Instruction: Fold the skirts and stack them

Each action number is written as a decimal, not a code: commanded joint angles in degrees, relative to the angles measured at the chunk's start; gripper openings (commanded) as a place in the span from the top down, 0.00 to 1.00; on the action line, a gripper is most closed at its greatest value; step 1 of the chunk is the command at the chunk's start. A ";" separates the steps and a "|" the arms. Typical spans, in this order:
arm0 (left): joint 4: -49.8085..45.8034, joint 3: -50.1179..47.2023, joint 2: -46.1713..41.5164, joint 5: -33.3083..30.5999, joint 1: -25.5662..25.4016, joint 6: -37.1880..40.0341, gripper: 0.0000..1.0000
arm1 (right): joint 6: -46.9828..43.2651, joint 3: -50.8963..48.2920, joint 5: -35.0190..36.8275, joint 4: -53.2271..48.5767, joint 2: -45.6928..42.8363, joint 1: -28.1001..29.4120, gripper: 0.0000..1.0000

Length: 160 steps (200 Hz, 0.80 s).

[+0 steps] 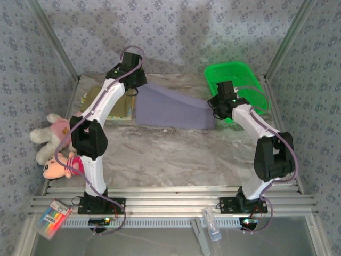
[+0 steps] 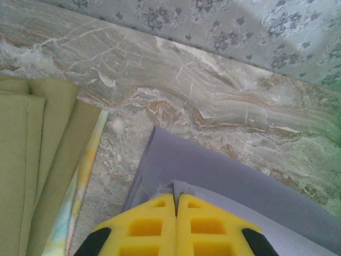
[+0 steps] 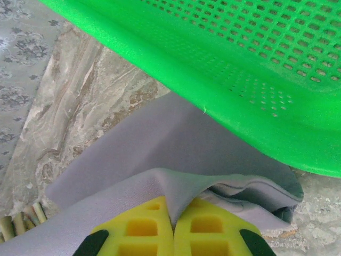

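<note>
Lying lengthwise, left to right, on the far table (image 1: pixel 160 149): lavender skirt (image 1: pixel 173 109). Pinching its left end in the left gripper (image 2: pixel 176 200) and its right end in the right gripper (image 3: pixel 171 216), both closed on cloth folds. Adding at the left wrist: folded olive skirt (image 2: pixel 32 160) overlying a pastel skirt (image 2: pixel 80 186). Adding at the right wrist: basket (image 3: pixel 240 69) wall overhanging the lavender cloth.

The olive-khaki skirt (image 2: pixel 37 160) is cut off at the left wrist view's edge, the green basket (image 3: pixel 240 69) at the right's.

white arms (image 1: pixel 104 104), black joints (image 1: pixel 88 140), lilac cables (image 1: pixel 132 48), yellow pincer pads (image 2: pixel 144 228)
</note>
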 commanded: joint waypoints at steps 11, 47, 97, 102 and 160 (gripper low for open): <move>-3.49 1.31 1.16 -0.02 0.50 -1.46 1.00 | -0.82 1.35 0.27 -1.08 1.75 -0.55 1.00; -3.38 -0.24 1.03 1.03 0.50 -2.28 1.00 | -0.93 1.39 -0.05 -1.25 2.16 -0.71 0.99; -5.11 0.46 3.70 1.74 0.50 -3.03 1.00 | -0.76 1.34 -1.70 -0.47 4.24 -1.01 0.97; -5.27 0.31 3.84 1.76 0.50 -3.18 1.00 | -0.79 1.37 -1.97 -0.44 4.44 -1.04 0.97; -3.03 -5.88 0.85 2.01 0.50 -3.96 1.00 | -1.15 0.29 -2.20 0.17 4.33 -0.47 0.97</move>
